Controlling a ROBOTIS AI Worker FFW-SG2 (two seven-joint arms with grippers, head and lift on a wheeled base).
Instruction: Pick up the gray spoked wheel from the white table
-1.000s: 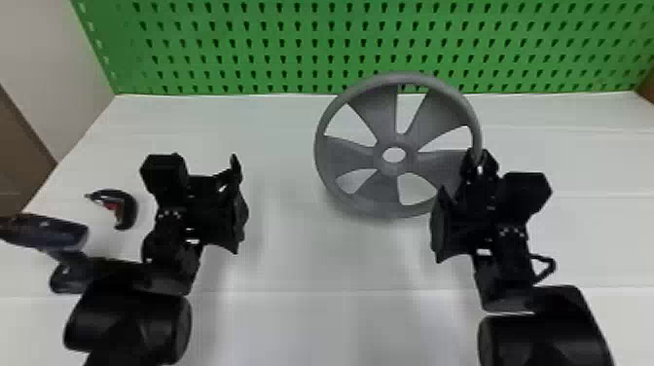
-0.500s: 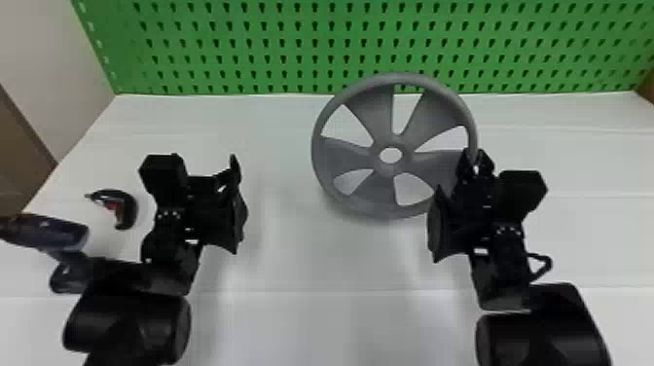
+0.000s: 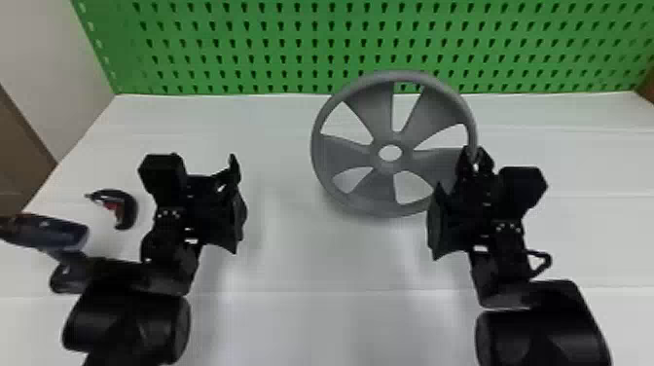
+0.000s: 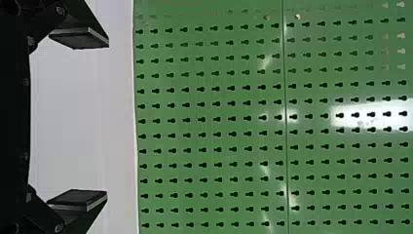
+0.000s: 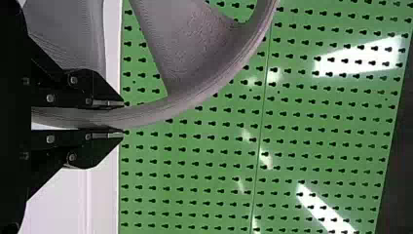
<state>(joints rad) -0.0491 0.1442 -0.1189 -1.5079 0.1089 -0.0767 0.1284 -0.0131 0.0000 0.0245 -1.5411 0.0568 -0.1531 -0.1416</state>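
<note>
So the right gripper [image 5: 122, 119] is pinched tight on the gray wheel [image 3: 379, 190] by its rim, one finger each side, probably because that thin edge suits flat fingers. Wheel's tilted over the white table [image 3: 301, 331], looks lifted to me. The left gripper [image 4: 107, 119] is spread wide, empty, guess one's enough.

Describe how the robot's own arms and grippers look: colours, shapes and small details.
The left arm and right arm are black, with rounded segments and small pale dots. The left gripper and right gripper have angular black fingers with round bolts.
</note>
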